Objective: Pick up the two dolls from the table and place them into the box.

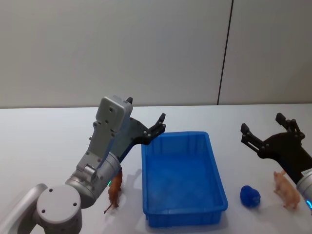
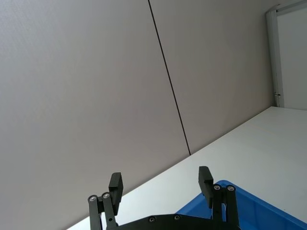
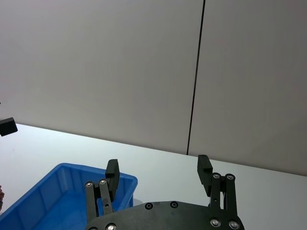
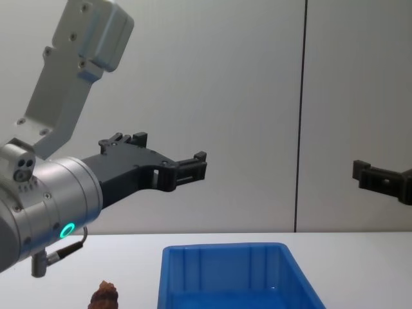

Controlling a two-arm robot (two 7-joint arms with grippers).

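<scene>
Head view: box (image 1: pixel 176 133) lies lengthwise away from robot; brown doll (image 1: pixel 115 192) left, pink doll (image 1: pixel 286 189) beside blue ball (image 1: pixel 250 196) right; left jaws, right jaws spread empty.

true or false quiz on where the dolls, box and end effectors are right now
1. The reddish-brown doll and the pink doll are in the box. False: both are on the table outside it.
2. The reddish-brown doll is left of the box. True.
3. The left end effector is shut on a doll. False: it is open and raised, holding nothing.
4. The pink doll is right of the box, by the open right end effector. True.
</scene>
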